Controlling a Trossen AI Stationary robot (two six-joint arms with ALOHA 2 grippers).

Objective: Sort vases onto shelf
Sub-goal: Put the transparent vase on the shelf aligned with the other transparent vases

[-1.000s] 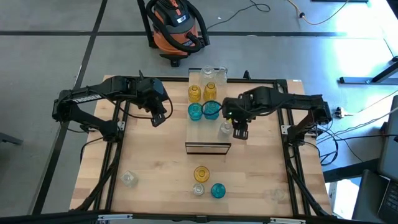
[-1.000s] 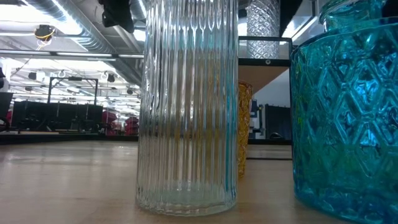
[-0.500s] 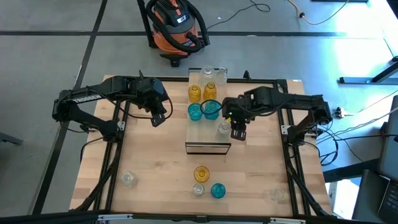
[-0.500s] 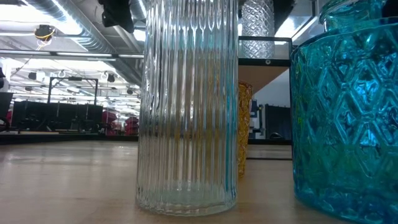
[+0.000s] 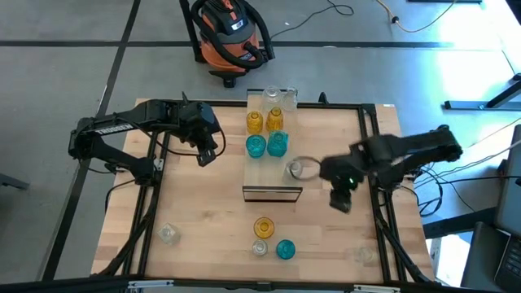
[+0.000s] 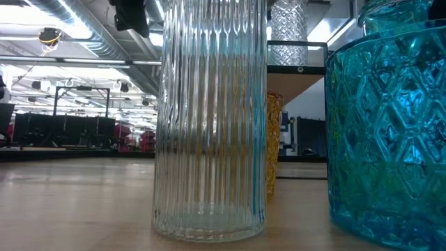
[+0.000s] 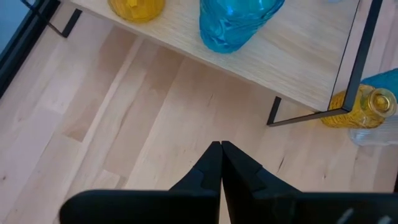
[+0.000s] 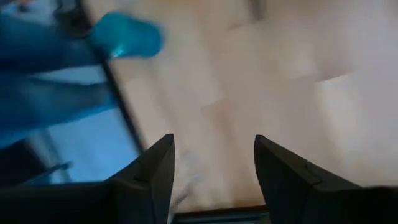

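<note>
Our right gripper [image 5: 339, 201] hangs over the table just right of the shelf [image 5: 273, 181], fingers [image 8: 152, 174] partly open and empty. Our left gripper [image 5: 207, 155] waits left of the shelf, fingers pressed together on nothing. On the shelf we count two amber vases [image 5: 255, 123], two teal vases [image 5: 256, 146] and three clear vases [image 5: 295, 169]. On the tabletop [image 5: 203, 220] stand one amber, one teal and three clear ones.

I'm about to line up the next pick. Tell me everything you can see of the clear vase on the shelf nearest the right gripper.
The clear vase is small, colourless and glass-like, standing upright on the light-wood shelf toward its front right side. It stands alone, apart from the teal pair behind it. The open right gripper is off the shelf beside it, not touching.
</note>
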